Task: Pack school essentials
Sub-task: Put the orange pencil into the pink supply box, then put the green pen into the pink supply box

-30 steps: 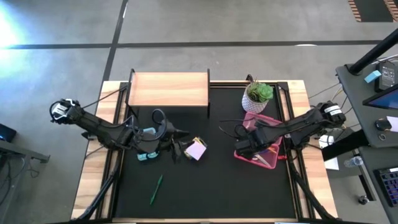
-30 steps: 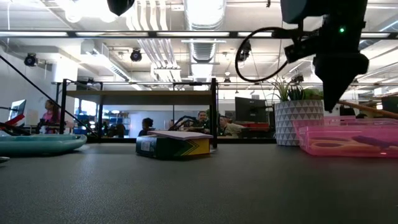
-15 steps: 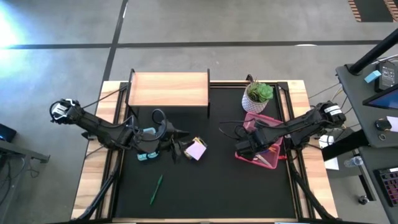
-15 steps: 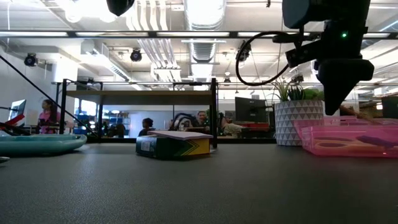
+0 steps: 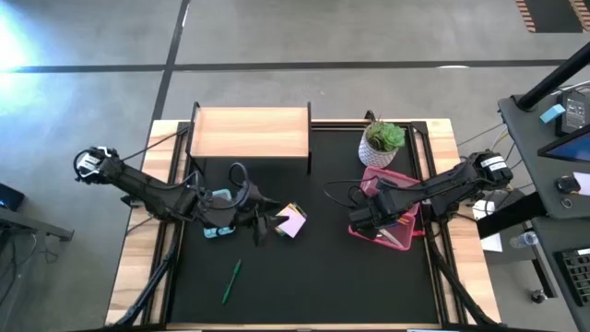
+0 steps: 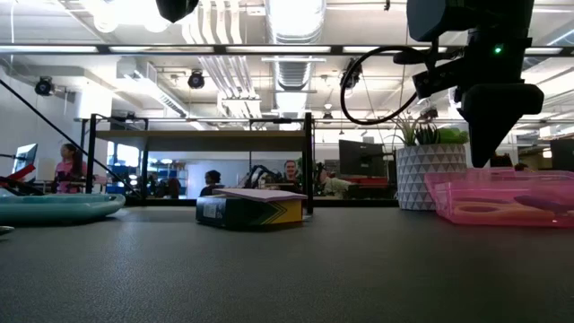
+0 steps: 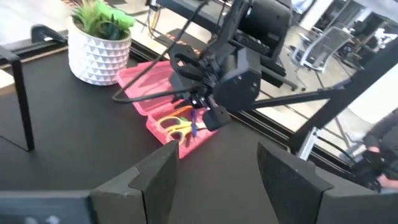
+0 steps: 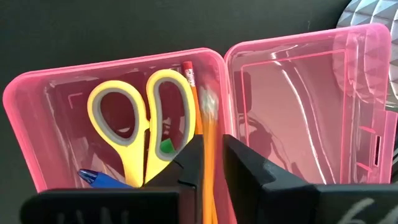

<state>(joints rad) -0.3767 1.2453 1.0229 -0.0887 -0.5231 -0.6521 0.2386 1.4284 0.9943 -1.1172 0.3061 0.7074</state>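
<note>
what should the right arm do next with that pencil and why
Probably finish opening the jaws and draw back. The right gripper is letting go of an orange pencil directly over the open pink case, where the yellow-handled scissors already lie, so release should drop it inside.

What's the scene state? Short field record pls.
case: pink pencil case, lid open, on the table's right side
in case: yellow-handled scissors, blue pen, green eraser
right hand: above the case, letting go of an orange pencil
left hand: open, near sticky-note block
still out: green pen
bystander: potted plant
</note>
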